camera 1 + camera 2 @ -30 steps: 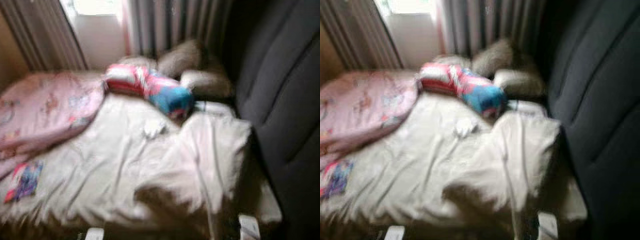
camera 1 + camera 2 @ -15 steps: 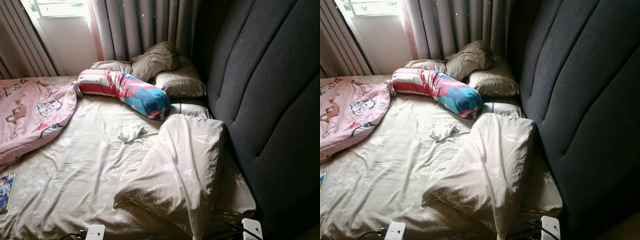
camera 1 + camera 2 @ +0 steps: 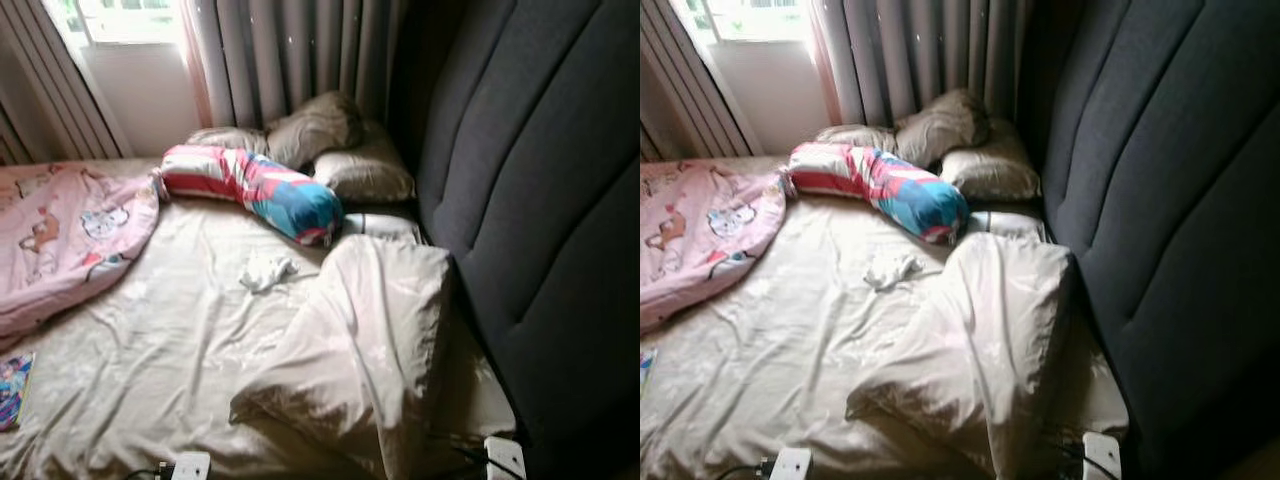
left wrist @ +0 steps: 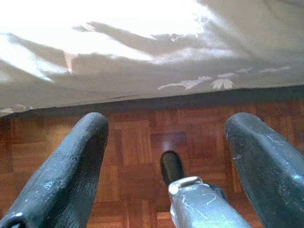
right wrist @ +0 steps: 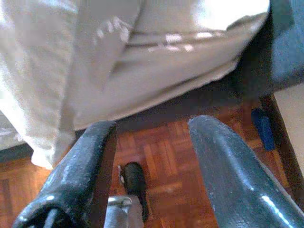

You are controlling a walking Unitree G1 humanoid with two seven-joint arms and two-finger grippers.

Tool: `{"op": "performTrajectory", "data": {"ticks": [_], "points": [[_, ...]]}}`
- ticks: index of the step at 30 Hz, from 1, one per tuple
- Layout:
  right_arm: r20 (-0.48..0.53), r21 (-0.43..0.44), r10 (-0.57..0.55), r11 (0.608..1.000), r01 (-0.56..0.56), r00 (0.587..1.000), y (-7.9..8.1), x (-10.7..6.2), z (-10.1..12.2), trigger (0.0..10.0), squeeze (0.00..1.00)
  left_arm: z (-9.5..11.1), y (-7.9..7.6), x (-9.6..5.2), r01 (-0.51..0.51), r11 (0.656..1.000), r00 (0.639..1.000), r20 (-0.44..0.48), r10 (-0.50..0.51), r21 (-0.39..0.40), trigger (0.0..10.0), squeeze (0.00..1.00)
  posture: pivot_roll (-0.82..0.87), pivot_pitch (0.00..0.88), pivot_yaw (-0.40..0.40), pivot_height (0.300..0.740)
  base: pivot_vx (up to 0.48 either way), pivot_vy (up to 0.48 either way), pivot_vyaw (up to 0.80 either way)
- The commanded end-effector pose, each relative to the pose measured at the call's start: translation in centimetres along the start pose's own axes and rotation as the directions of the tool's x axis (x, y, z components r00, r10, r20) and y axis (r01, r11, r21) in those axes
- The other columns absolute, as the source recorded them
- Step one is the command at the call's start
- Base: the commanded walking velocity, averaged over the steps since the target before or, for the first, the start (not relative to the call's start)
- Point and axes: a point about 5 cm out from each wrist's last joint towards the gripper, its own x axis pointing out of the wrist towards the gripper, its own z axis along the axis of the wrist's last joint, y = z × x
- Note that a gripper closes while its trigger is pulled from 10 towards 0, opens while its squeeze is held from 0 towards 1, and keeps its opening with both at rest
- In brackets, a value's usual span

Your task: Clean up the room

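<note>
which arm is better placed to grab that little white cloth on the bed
Probably the left. The white cloth lies right of the bed's middle, with a beige pillow between it and the robot's right side.

The left gripper [image 4: 166, 156], two long black rubbery fingers [image 4: 71, 175] on a silver arm, hangs pointing downward with its fingers spread wide apart and nothing between them. The right gripper [image 5: 152, 166] hangs low in the same manner, its two textured black fingers [image 5: 232, 175] parted and empty. In each wrist view a silver metal limb ending in a rounded black tip [image 4: 172, 167] shows below, between the fingers.
</note>
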Motion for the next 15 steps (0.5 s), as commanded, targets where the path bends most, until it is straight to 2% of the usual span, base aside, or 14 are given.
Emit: {"op": "performTrajectory", "data": {"ticks": [1,9,15], "points": [[0.002,0.007,0.001,1.0,-0.001,1.0,0.11,0.0,-0.11,10.0,0.0,-0.78,0.32,-0.17,-0.007,1.0,0.999,-0.034,0.007,0.006,10.0,0.0,-0.02,0.053,0.006,0.74,0.285,0.0,0.0],[0.005,0.009,0.0,1.0,0.0,1.0,0.14,0.01,-0.09,10.0,0.0,-0.81,0.36,-0.18,-0.006,1.0,0.999,-0.035,0.006,0.008,10.0,0.0,-0.02,0.056,0.008,0.74,0.295,0.0,0.0],[0.028,0.015,0.001,1.0,-0.002,1.0,0.16,0.01,0.12,10.0,0.0,-0.73,0.39,-0.19,-0.009,1.0,1.0,-0.027,0.01,0.004,10.0,0.0,-0.02,0.063,0.007,0.74,0.0,0.0,0.0]]}}
